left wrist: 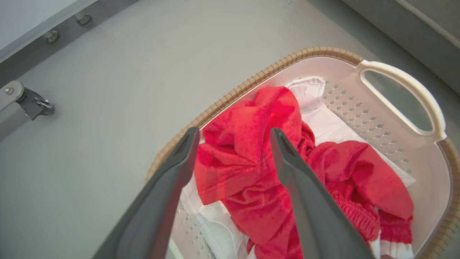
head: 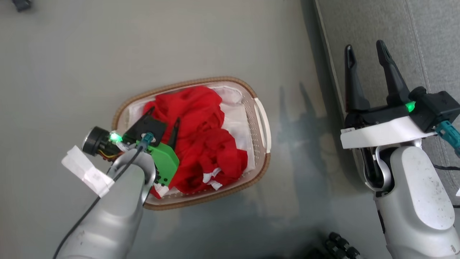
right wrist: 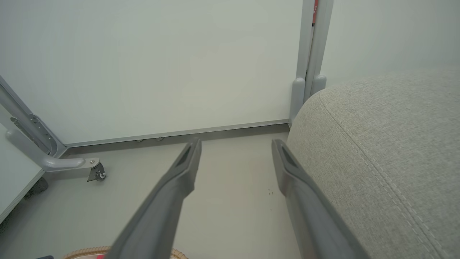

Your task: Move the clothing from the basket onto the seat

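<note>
Head view. Left end effector, fingers spread, poised over the red clothing heaped in the basket at frame centre, on the floor. Right end effector, likewise spread and empty, at right over the edge of the grey seat.

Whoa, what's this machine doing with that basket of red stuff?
The robot is moving red clothing from a basket on the floor to the grey seat beside it. Its left gripper is open over the heap, fingers either side of a fold, nothing gripped yet. Its right gripper is open and empty near the seat's edge. The clothing lies in the basket.
</note>
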Robot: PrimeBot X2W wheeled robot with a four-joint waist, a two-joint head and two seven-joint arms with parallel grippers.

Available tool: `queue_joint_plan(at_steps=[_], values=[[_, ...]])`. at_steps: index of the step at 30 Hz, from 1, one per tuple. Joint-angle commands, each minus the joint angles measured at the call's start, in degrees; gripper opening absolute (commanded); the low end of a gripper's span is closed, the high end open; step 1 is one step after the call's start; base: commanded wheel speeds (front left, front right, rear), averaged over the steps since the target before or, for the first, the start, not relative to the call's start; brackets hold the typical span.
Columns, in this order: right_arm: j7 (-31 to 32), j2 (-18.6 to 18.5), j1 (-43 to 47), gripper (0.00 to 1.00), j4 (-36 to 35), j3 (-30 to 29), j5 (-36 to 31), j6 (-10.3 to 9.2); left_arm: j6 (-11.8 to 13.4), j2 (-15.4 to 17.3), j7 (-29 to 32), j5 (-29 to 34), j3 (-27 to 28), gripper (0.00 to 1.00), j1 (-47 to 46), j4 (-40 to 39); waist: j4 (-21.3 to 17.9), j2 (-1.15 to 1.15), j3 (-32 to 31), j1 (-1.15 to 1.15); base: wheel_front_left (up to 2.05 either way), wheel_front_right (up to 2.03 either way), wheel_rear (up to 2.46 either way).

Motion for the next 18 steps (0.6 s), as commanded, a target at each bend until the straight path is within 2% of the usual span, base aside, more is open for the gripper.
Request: queue_joint_plan(at_steps=[1,9,18], values=[[-0.12,-0.13,-1.22,1.0,-0.44,0.31,0.34,-0.02,-0.27,0.88,0.0,0.34,-0.11,1.0,-2.44,1.04,-4.99,0.0,6.86,-0.01,0.0,0.0,0.0],[-0.13,-0.14,-3.48,1.0,-0.76,1.92,1.56,-0.02,0.81,1.92,0.47,0.17,-0.32,1.0,-7.89,8.48,-6.55,0.0,9.53,-0.01,0.0,0.0,0.0],[-0.12,-0.14,-4.01,1.0,-0.68,2.43,1.97,-0.02,2.2,1.69,-0.66,-0.93,-0.29,1.0,-10.83,11.08,-7.22,0.0,10.46,-0.01,0.0,0.0,0.0]])
